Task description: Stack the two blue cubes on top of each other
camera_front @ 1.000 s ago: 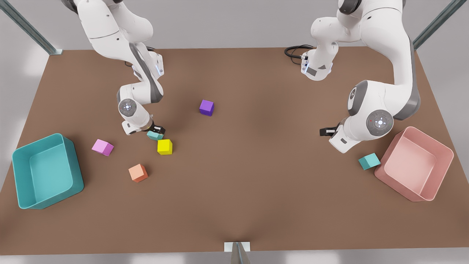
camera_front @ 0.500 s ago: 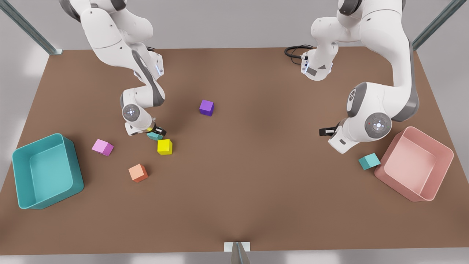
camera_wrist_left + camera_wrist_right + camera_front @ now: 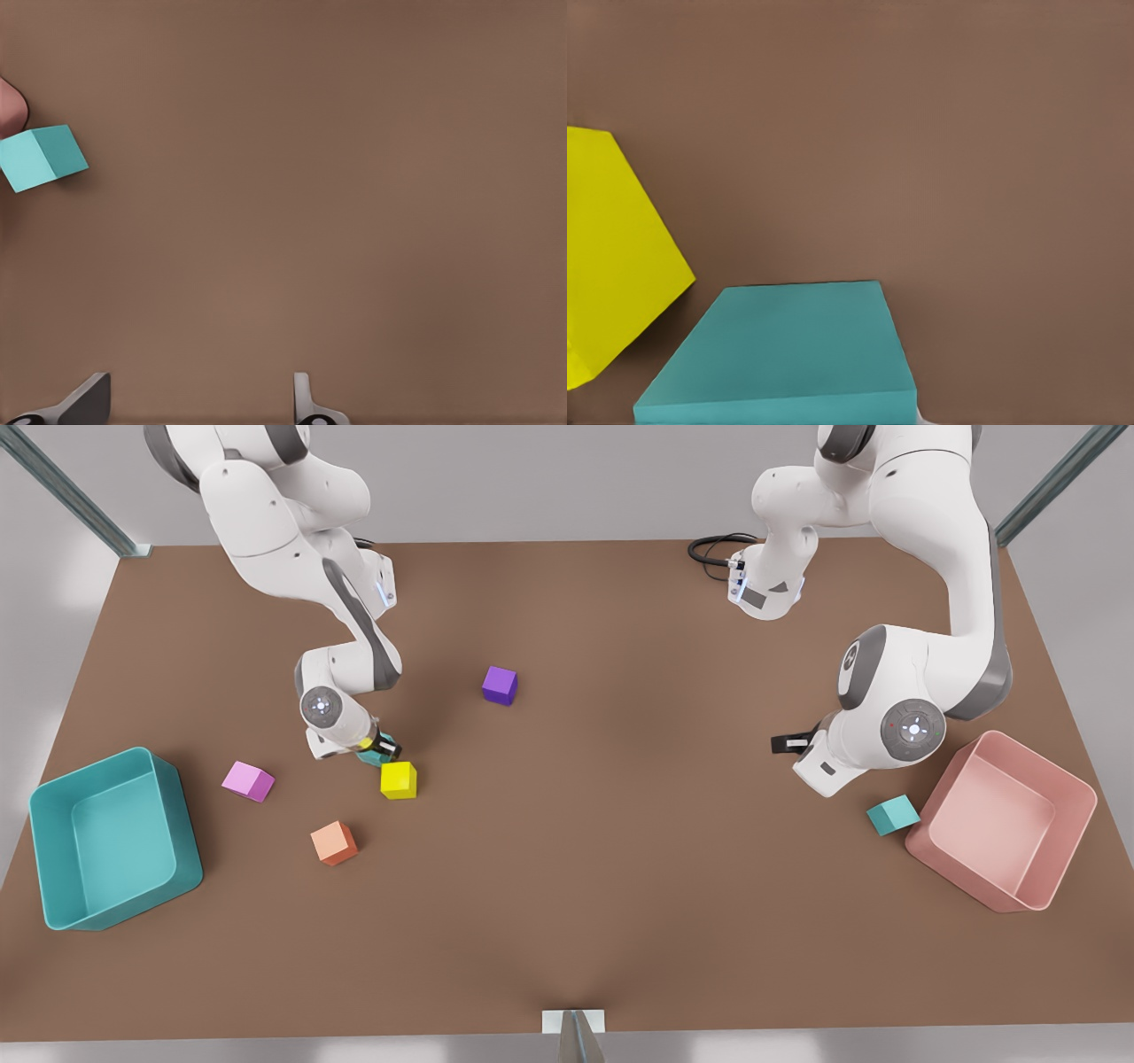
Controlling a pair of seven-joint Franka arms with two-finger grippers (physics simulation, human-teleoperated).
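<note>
Lower than before, my right claw [image 3: 378, 747] sits over one blue cube [image 3: 788, 345] beside the yellow cube [image 3: 399, 779], grip I cannot tell, and it looks light and hard, best pinched on two flat sides, its top plain in my right wrist view but half hidden from the front, while my spread left claw [image 3: 195, 400] waits near the other blue cube [image 3: 893, 815].
</note>
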